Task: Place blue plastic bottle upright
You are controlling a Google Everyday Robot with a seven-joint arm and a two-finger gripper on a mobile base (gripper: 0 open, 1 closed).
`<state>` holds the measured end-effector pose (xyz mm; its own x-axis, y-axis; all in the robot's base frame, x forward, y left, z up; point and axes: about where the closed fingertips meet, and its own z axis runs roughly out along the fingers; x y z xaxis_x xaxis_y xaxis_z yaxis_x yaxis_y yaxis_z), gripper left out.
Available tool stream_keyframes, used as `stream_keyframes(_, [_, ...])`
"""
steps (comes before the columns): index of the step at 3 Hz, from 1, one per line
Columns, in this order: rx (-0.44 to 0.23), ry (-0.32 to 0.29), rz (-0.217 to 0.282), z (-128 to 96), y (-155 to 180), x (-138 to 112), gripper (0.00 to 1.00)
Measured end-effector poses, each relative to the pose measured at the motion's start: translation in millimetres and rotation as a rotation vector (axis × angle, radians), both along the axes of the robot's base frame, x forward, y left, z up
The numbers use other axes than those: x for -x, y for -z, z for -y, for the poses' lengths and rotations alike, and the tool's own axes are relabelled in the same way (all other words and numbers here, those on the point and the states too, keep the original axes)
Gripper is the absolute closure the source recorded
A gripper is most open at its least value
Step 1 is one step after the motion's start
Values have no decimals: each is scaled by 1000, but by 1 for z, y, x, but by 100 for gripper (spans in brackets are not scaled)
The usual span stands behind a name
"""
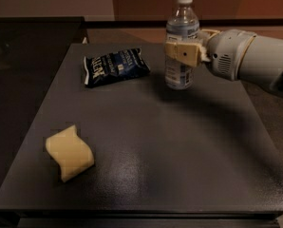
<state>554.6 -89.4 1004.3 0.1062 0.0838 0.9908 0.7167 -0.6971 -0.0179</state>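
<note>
The blue plastic bottle [181, 75] is clear with a white cap and a pale blue-and-white label. It is held upright over the far right of the dark table [146, 141], with its base clear of the surface. My gripper [183, 52] reaches in from the right and is shut around the bottle's middle. One tan finger [181, 53] crosses the front of the label; the other is mostly hidden behind the bottle.
A dark blue crinkled snack bag [115, 66] lies just left of the bottle. A yellow sponge [69, 152] lies at the front left. My white arm [248, 58] spans the table's right edge. A dark counter [32, 37] adjoins at the far left.
</note>
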Motion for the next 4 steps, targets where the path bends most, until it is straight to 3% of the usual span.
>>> stream_keyframes(3, [-14,-11,76,24,37,-2,100])
stream_keyframes(4, [-19,1,97,31,48,-1,82])
